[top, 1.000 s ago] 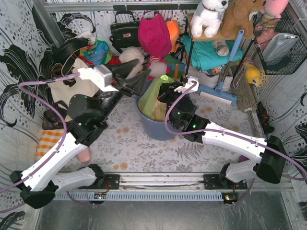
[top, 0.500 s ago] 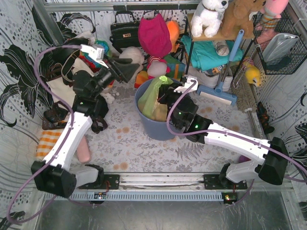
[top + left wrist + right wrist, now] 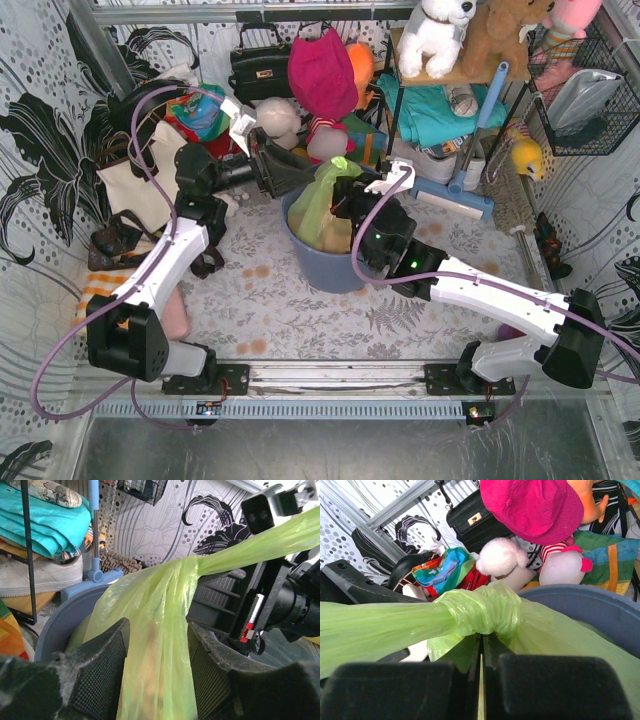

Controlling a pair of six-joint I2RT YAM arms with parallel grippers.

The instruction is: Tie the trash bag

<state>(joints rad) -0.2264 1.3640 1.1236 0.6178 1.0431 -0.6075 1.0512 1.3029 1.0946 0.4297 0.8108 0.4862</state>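
Knot forming, not yet cinched.
I'm seeing the bag (image 3: 322, 205) sitting in the bin (image 3: 318, 272) with a knot (image 3: 482, 611) wrapped. The right gripper (image 3: 481, 652) is pinching its film; the left gripper (image 3: 156, 647) is straddling a strand, half open. Tightening is remaining, I'm judging.

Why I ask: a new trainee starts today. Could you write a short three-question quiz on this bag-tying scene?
1. True or false: the trash bag sits inside the bin.
2. Multiple choice: the right gripper is A) open, B) shut on the trash bag, C) out of view.
3. Short answer: what runs between the open fingers of the left gripper?
Key: 1 true; 2 B; 3 the trash bag.
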